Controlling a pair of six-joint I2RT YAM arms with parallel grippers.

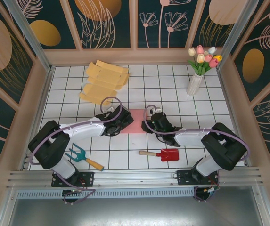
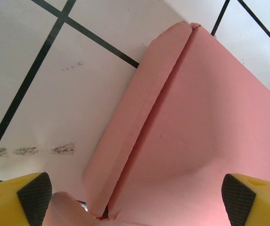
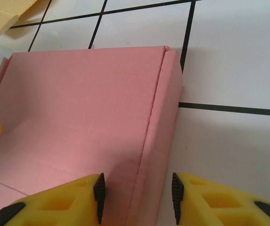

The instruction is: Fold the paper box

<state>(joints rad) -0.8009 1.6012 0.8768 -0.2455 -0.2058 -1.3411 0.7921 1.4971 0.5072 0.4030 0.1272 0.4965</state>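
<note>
The pink paper box (image 1: 135, 123) lies flat-bottomed in the middle of the tiled table, its side walls partly folded up. My left gripper (image 1: 121, 120) is at its left side. In the left wrist view, the left gripper (image 2: 135, 200) stands wide open over the box's folded left wall (image 2: 135, 122), its pads well clear of the cardboard. My right gripper (image 1: 151, 120) is at the box's right side. Seen from the right wrist, the right gripper (image 3: 135, 197) straddles the folded right wall (image 3: 160, 122), its jaws partly apart with a thin gap on the outer side.
Flat yellow cardboard blanks (image 1: 104, 81) lie at the back left, a corner showing as yellow cardboard (image 3: 5, 14). A white vase of tulips (image 1: 197, 77) stands at the back right. A red trowel (image 1: 165, 154) and a blue hand rake (image 1: 80, 155) lie near the front edge.
</note>
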